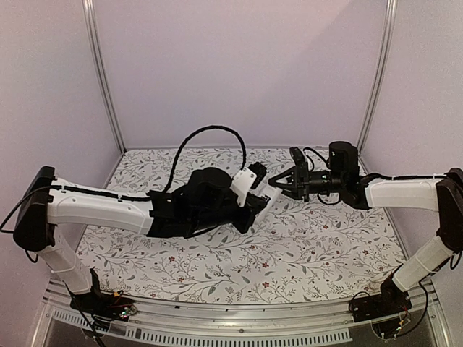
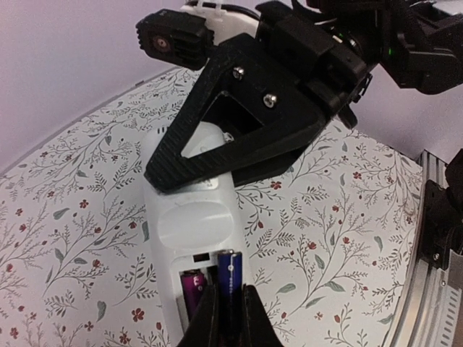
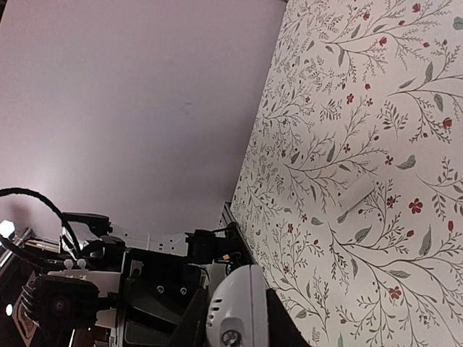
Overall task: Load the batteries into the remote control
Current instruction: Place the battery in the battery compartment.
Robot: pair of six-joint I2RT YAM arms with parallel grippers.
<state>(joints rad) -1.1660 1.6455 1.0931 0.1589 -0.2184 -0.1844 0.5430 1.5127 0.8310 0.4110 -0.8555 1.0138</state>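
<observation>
The white remote control [image 2: 189, 217] is held in the air, back side up, with its battery bay open. A purple battery [image 2: 189, 288] sits in the bay's left slot. My left gripper [image 2: 230, 300] is shut on a blue battery [image 2: 230, 273] and holds it over the right slot, its top end at the bay's edge. My right gripper [image 3: 235, 322] is shut on the remote's far rounded end [image 3: 233, 303]; its black fingers [image 2: 239, 130] show in the left wrist view. In the top view both grippers, left [image 1: 255, 196] and right [image 1: 278, 184], meet at the remote [image 1: 270, 195] mid-table.
A small white rectangular piece [image 3: 356, 195], possibly the battery cover, lies flat on the floral table cloth [image 1: 304, 246]. Metal frame posts [image 1: 101, 72] stand at the back corners. A rail [image 2: 434, 275] runs along the table's edge.
</observation>
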